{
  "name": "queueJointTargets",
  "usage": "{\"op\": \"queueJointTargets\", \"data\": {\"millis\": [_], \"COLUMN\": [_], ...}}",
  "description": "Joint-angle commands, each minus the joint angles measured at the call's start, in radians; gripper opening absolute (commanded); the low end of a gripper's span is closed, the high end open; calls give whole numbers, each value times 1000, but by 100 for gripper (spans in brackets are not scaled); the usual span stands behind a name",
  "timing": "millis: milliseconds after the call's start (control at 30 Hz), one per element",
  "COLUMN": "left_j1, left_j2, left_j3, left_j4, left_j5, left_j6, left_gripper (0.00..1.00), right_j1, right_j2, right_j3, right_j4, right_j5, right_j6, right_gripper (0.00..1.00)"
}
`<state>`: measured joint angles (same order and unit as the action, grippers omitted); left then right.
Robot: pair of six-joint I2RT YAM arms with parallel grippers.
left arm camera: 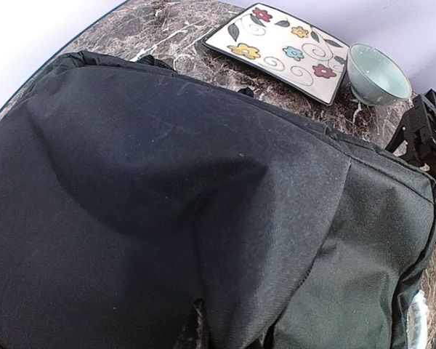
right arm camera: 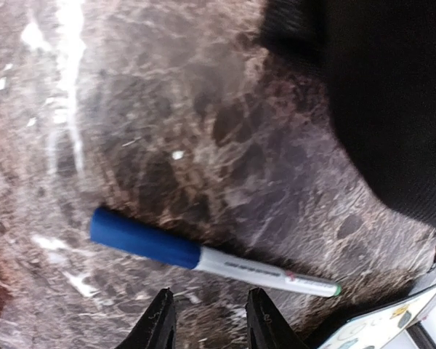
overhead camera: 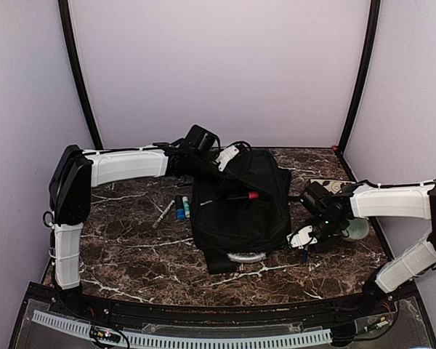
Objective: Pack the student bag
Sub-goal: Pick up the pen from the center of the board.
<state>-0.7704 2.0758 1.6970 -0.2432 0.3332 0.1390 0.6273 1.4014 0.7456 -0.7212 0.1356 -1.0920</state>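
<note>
Just left of the bag, a few loose pens (overhead camera: 179, 209) lie on your brown marbled counter (overhead camera: 131, 254). Your left gripper (overhead camera: 221, 163) sits closed tight at the far top edge of the large black fabric backpack (overhead camera: 240, 211). Its wrist view shows mostly bunched cloth, so you cannot tell whether it pinches any. The backpack lies flat mid-counter with a red-tipped pen (overhead camera: 241, 195) inside. To its right, your right gripper (right arm camera: 207, 329) hovers narrowly open, holding nothing, just short of a blue-capped white marker (right arm camera: 203, 256). A flowered square plate (left arm camera: 283, 51) and a pale green bowl (left arm camera: 378, 73) stand beyond.
</note>
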Motion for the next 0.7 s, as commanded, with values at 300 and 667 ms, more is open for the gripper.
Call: {"op": "queueJointTargets", "data": {"millis": [300, 667], "left_j1": [-33, -34], "left_j2": [-107, -108], "left_j3": [-15, -12], "left_j4": [38, 33], "left_j5": [85, 79], "left_j6": [10, 24], "left_gripper": [0, 0], "right_j1": [-6, -9], "right_j2": [69, 136], "right_j3": [20, 63], "right_j4": [81, 32], "right_j5": [26, 4], "right_j6": [-46, 22], "right_gripper": [33, 15]}}
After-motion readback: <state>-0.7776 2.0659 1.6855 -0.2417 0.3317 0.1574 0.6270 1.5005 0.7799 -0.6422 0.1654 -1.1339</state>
